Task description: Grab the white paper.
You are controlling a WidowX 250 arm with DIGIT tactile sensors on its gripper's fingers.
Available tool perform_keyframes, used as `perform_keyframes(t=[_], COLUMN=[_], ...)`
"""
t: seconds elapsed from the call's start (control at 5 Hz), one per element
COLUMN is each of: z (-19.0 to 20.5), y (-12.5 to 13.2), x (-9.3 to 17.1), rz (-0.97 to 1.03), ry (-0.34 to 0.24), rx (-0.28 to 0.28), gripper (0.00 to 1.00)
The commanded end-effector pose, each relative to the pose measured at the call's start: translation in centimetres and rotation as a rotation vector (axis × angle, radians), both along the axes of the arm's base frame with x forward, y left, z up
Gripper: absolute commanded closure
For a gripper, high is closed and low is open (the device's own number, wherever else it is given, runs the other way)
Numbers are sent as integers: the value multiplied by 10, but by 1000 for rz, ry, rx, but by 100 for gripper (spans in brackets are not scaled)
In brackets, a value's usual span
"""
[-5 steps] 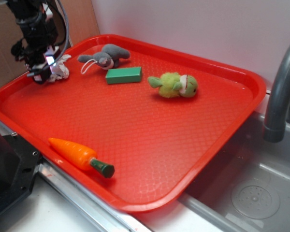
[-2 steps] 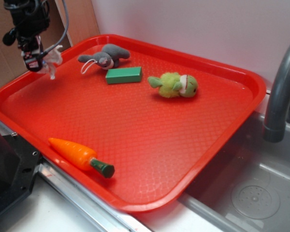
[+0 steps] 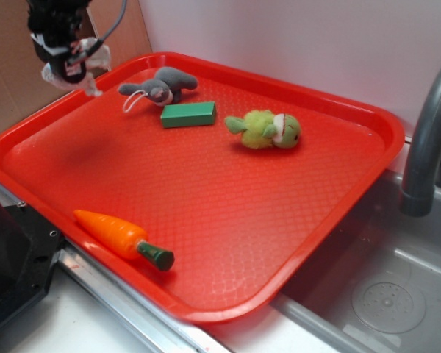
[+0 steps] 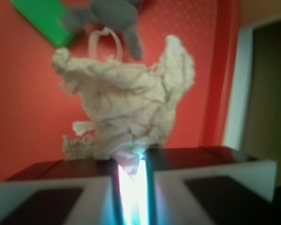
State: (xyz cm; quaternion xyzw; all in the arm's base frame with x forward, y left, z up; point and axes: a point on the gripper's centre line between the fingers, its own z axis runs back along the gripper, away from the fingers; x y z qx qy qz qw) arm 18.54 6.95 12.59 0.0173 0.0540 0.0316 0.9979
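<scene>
Tool [image 3: 68,68] clamping white paper [image 4: 126,112] between near-closed jaws, hanging it clear above red tray's [image 3: 206,191] far-left corner, near grey plush mouse [image 3: 162,82] and green block [image 3: 188,114].

Your exterior view is evenly and softly lit and mostly sharp; the red tray [image 3: 228,220] shows mild sheen along its right rim and only faint, short shadows under the toys, plus a dim smudge of shadow on its left part. The far-left corner looks slightly soft. Your wrist view is blurred throughout: the white paper [image 4: 126,110] reads soft, the background softer still, and a bright cyan-white glare burns out the near centre.
</scene>
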Motion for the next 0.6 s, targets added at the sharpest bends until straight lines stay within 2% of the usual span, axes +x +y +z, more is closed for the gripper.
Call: perform_keyframes(t=[0.0,0.2,0.4], z=[57,66,53], y=[-54,-78,-71], x=[18,14,18], rz=[158,119,145], ry=[-50,-114,-93], rx=[-122,-49,-86], gripper=[100,100,100])
